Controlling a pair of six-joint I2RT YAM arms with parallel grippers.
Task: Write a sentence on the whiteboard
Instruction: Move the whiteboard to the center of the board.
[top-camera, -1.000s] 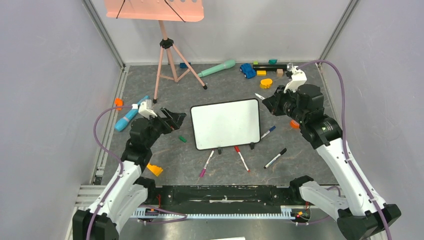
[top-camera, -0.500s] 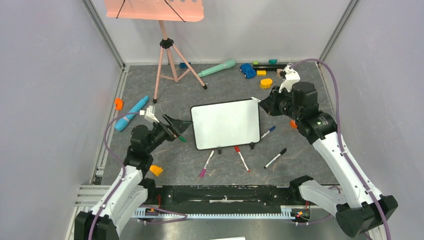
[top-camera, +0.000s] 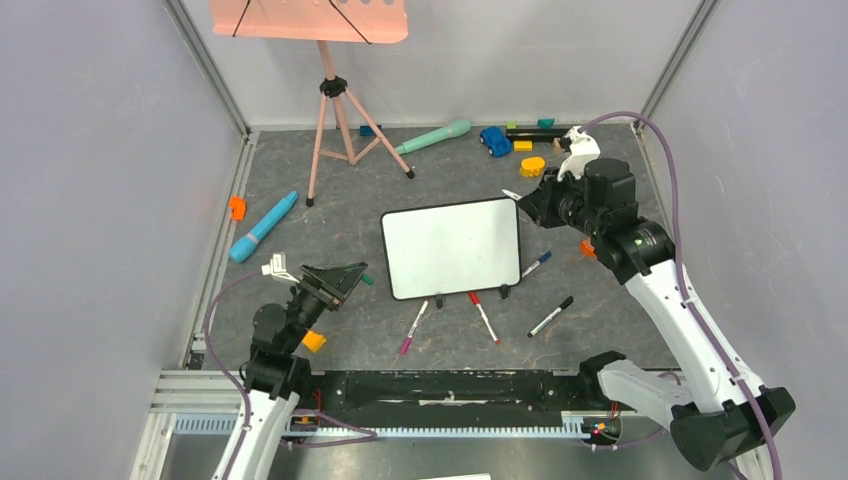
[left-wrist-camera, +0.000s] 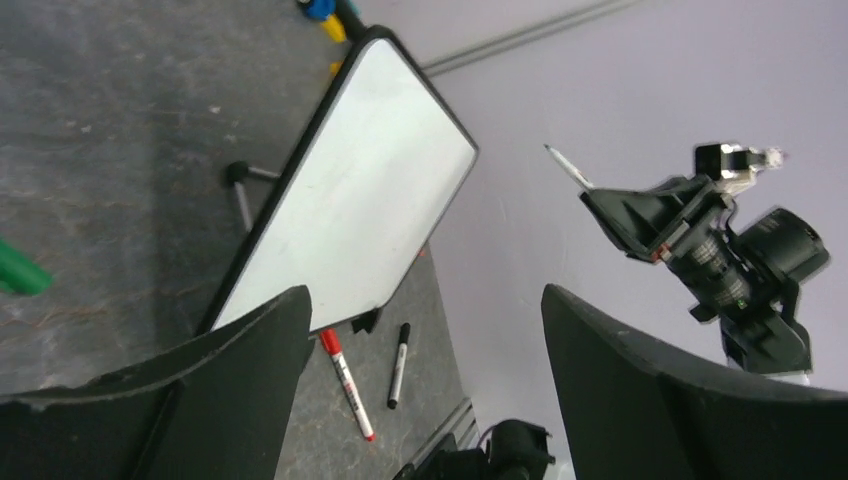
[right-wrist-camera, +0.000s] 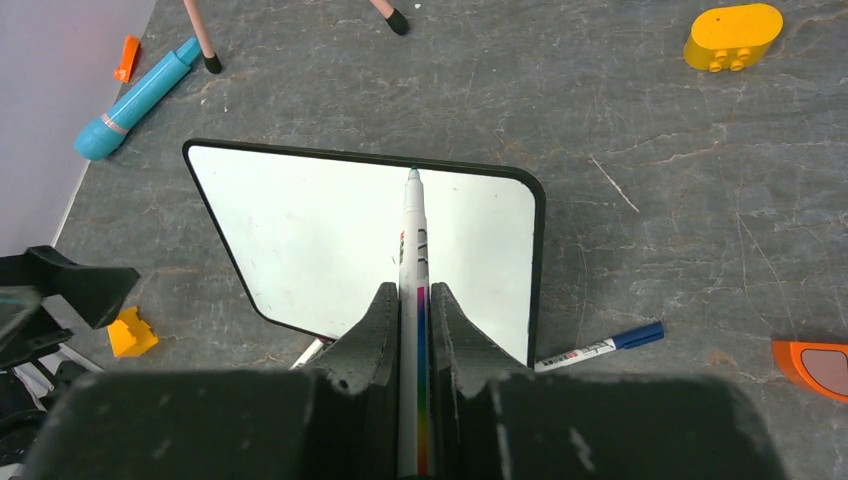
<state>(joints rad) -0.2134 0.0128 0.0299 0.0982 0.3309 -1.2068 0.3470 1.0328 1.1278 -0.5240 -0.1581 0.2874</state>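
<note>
The blank whiteboard (top-camera: 452, 247) lies central on the surface (top-camera: 300, 215). The right end effector (right-wrist-camera: 412, 295), clamped on a marker (right-wrist-camera: 412, 225), holds its tip by the board's far-right corner, seemingly ready to write; the left end effector (left-wrist-camera: 425, 300) gapes empty.

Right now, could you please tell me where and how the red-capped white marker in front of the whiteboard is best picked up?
Take the red-capped white marker at mid-barrel, down from above, closing across its length. It lies flat on the grey table, so only its sides are free; its cap end sits close to the white whiteboard, but the middle has bare surface either side.
</note>
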